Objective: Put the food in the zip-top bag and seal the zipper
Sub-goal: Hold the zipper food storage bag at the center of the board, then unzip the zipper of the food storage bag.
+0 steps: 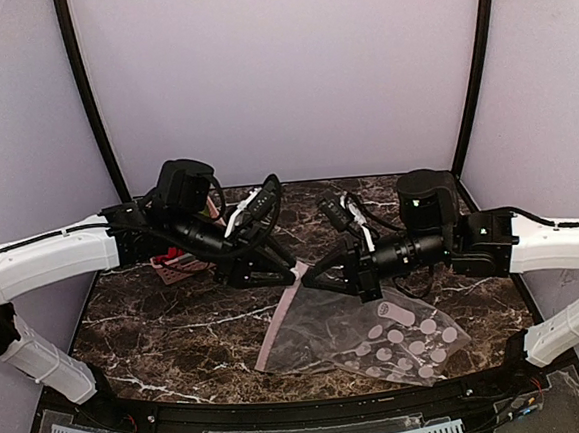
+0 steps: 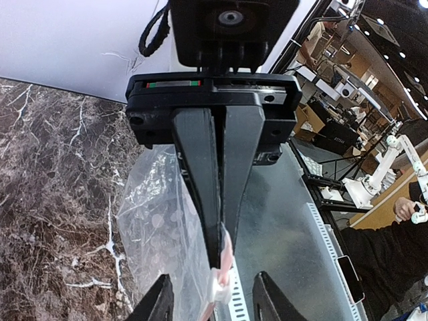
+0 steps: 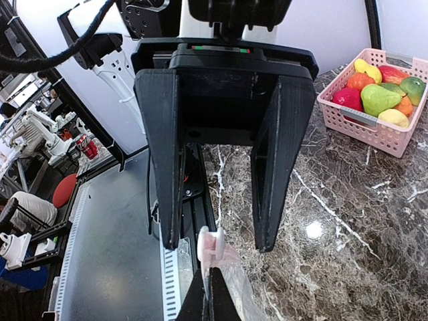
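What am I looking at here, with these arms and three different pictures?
These are two robot arms, the left arm and the right arm, bolted at the near edge of a marble table. One picture looks down from above and behind them. The other two come from a camera on each wrist, so each shows its own end effector, a two-finger clamp. The left end effector is shut on the pink zipper of a clear dotted zip-top bag, most of which lies on the table. The right end effector is open, its fingers on either side of the small white slider. The toy food sits in a pink basket, not yet in the bag.
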Tool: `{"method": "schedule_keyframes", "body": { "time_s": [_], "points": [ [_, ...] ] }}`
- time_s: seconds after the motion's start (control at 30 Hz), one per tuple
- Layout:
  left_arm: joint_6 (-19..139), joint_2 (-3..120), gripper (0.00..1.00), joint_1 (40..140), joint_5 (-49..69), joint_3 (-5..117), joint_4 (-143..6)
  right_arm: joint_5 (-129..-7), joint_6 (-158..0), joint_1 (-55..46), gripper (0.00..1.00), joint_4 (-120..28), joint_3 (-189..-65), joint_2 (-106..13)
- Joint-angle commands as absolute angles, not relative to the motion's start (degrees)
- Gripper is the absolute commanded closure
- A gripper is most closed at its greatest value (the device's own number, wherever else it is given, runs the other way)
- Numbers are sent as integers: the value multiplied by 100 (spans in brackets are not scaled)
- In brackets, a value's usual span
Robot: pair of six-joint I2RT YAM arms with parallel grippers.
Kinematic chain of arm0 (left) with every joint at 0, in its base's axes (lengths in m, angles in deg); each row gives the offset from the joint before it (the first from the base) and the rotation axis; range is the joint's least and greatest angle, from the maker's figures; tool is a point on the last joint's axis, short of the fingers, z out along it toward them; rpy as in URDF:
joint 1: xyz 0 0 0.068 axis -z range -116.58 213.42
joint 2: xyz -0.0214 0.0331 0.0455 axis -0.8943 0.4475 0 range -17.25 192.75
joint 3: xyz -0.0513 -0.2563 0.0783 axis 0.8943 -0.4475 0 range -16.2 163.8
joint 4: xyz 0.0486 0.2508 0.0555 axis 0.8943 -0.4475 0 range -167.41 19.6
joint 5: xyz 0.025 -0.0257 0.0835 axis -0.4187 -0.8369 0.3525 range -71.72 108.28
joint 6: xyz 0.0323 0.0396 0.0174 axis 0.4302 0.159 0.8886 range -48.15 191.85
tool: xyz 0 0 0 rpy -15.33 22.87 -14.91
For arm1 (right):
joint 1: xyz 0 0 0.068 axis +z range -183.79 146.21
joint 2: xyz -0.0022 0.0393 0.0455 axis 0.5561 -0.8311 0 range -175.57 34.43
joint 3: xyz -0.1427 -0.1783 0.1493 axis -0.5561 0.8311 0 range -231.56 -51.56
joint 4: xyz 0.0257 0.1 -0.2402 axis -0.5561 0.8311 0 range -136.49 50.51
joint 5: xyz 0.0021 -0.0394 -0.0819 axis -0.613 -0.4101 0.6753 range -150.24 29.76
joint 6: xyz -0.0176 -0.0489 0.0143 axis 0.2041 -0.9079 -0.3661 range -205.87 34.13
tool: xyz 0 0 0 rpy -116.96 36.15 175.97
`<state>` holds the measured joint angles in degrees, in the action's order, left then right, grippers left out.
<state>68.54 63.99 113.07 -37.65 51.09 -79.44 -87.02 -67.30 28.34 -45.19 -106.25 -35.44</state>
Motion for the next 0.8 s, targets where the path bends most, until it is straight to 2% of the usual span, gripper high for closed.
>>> {"method": "schedule_keyframes", "body": {
  "time_s": [0.0, 0.3, 0.53, 0.77],
  "points": [
    [6814, 6370, 61, 11307, -3919, 4991, -7822, -8611, -6672, 2879, 100, -4684, -10720, -3591],
    [6810, 6409, 73, 11300, -3893, 4972, -7831, -8590, -6657, 2879, 100, -4684, -10716, -3619],
    [6820, 6412, 87, 11305, -3908, 4963, -7832, -8548, -6645, 2879, 100, -4684, -10719, -3614],
    [6817, 6461, 95, 11308, -3953, 4971, -7885, -8400, -6593, 2878, 100, -4680, -10679, -3591]
  ]
}}
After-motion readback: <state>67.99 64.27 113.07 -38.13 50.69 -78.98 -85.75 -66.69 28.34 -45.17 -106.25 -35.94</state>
